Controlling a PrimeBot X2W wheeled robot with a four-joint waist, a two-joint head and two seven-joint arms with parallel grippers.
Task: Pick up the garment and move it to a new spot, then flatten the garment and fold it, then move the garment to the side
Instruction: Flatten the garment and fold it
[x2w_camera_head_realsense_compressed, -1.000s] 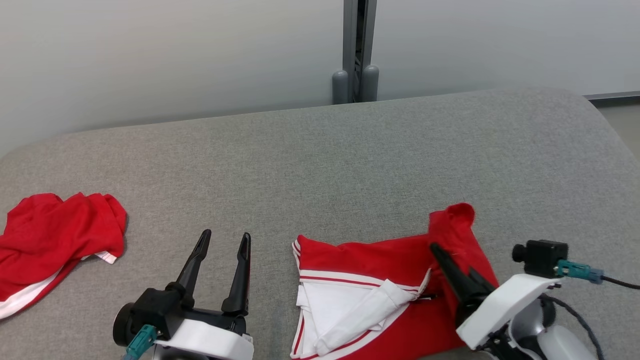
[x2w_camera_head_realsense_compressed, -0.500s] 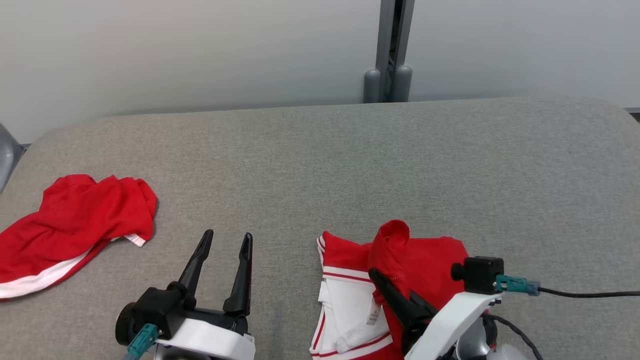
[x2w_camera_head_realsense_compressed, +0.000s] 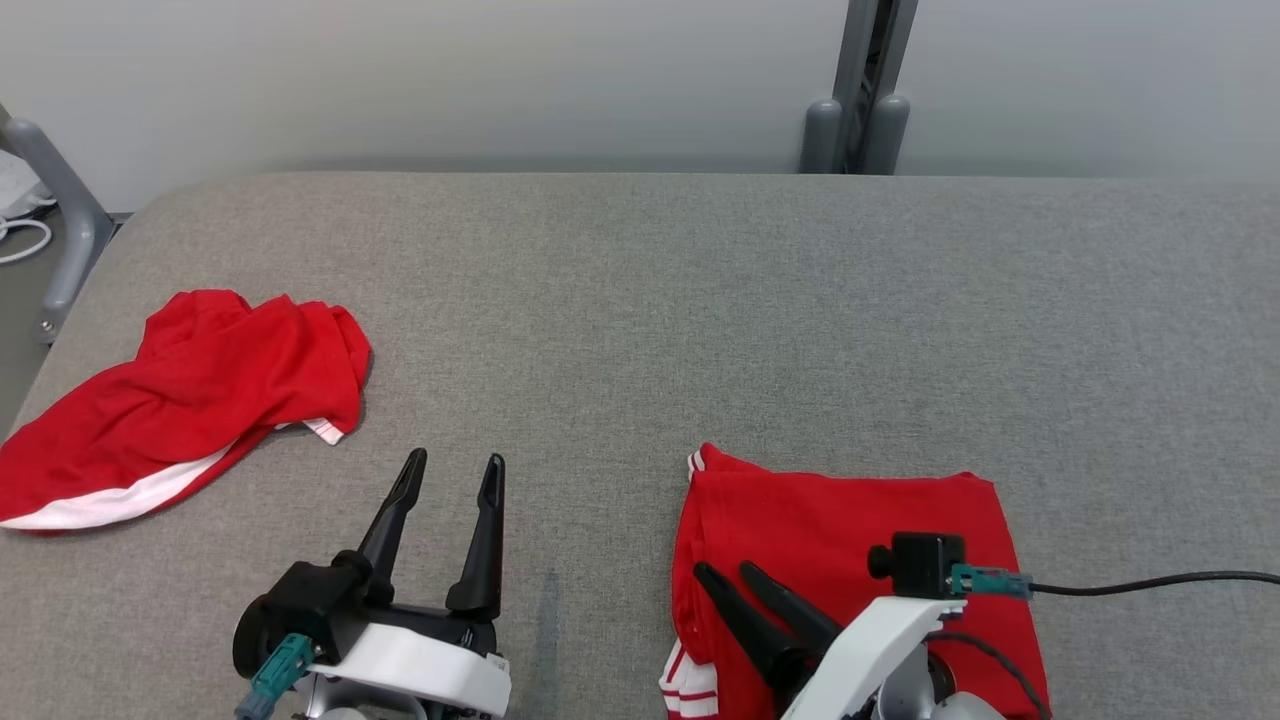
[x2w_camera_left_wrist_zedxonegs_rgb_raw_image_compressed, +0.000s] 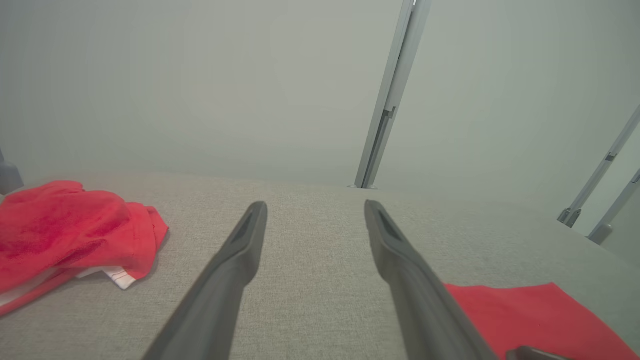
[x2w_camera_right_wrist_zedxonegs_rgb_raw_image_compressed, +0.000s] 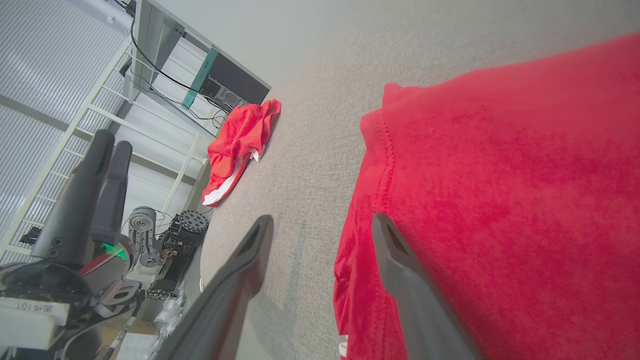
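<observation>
Folded red garment sits flat at 5 o'clock on the counter, right claw open, empty, over its 9 o'clock edge, having just laid the fold over and let go; left claw open, empty, idle.

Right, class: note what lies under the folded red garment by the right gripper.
The folded red garment lies on the grey table. At its near left corner a white striped edge peeks from beneath the red top layer. Whatever else is folded inside is covered.
</observation>
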